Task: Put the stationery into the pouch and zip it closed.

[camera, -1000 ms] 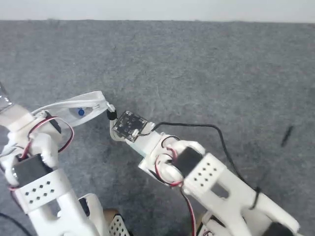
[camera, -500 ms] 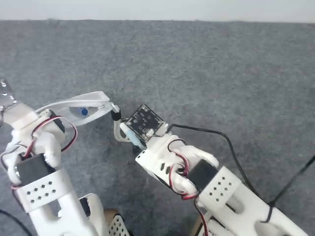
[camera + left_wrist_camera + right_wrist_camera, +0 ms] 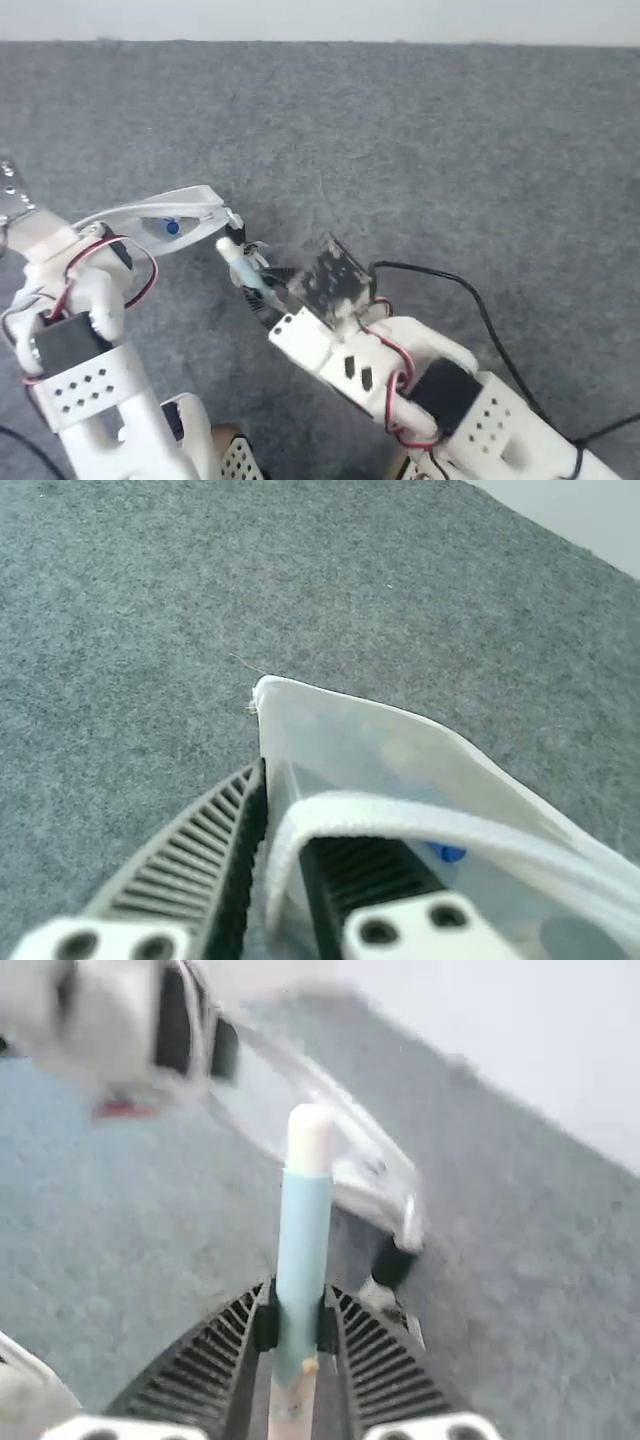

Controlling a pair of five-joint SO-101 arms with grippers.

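Two arms meet left of centre over the grey worktop (image 3: 450,150). At the left, the left tool (image 3: 275,780) pinches the clear pouch (image 3: 160,218) by its edge and seems to hold it up off the worktop. The right tool (image 3: 297,1310) is pressed tight on a pale blue pen (image 3: 245,268). The pen's white end points at the pouch's right end, just beside the black zip pull (image 3: 232,238).

Risk: the pen looks aimed at the zip end, not clearly at the opening. A push could jam on the pull or skid along the outside of the plastic. A hard shove could also drag the thin film out of the left pinch, or tilt the pen in its narrow grip.

Hard to tell: whether the mouth is open, and how wide. From the right wrist the pouch's edges are hard to trace. A small blue item (image 3: 447,853) sits inside the pouch, unclear what. In the high view the right arm hides the pen's rear end.
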